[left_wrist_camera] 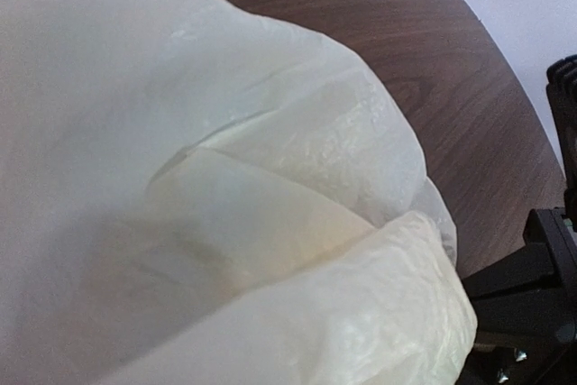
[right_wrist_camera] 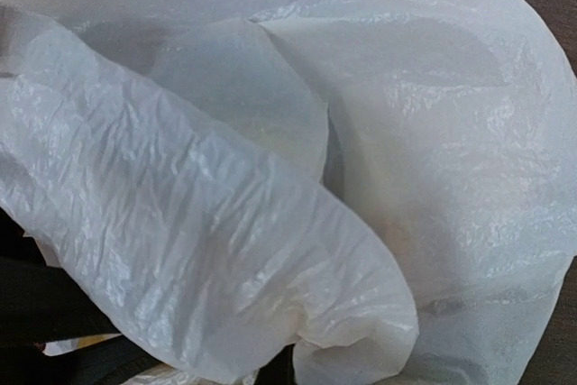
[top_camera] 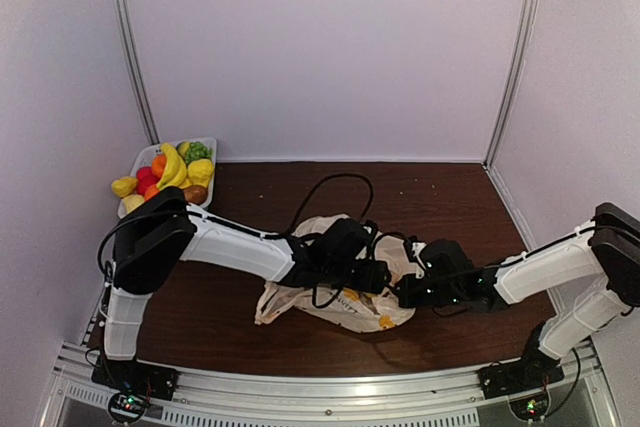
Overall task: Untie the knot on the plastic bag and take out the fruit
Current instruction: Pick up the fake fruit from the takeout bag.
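Wooden tabletop [top_camera: 260, 187]: both arms reach inward over plastic bag [top_camera: 290, 299]; right pincer [top_camera: 404, 292] clenched, left pincer [top_camera: 386, 273] unclear.

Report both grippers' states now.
Left gripper: over the plastic bag; open or closed cannot be told.
Right gripper: closed, at the bag; whether it pinches plastic cannot be told.
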You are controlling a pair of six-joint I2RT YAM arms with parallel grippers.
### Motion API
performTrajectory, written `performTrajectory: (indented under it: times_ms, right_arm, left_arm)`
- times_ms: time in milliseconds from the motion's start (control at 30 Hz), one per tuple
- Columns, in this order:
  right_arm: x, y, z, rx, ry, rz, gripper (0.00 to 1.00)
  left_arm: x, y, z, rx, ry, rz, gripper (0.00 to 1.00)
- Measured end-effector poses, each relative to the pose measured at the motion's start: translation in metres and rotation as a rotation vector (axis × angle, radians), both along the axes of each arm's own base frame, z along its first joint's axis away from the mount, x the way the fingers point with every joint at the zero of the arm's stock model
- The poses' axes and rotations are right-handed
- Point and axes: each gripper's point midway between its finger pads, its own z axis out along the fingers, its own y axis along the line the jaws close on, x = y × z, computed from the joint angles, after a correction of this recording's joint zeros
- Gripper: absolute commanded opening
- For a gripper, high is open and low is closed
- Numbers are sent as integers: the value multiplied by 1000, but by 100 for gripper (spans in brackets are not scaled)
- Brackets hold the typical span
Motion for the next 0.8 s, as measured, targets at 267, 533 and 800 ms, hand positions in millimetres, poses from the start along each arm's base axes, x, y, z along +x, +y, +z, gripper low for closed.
performTrajectory:
  times_ms: [267, 533, 800]
  right_arm:
    - [2, -2, 1, -12, -10, -19, 0]
    - [9, -18, 10, -51, -41, -98, 0]
    - [19, -30, 29, -61, -92, -166, 0]
  left_arm:
    - [-2, 0, -1, 10, -4, -23, 47]
    - [-14, 4, 5, 16, -9, -100, 42]
    - [-44, 16, 53, -49, -33, -259, 41]
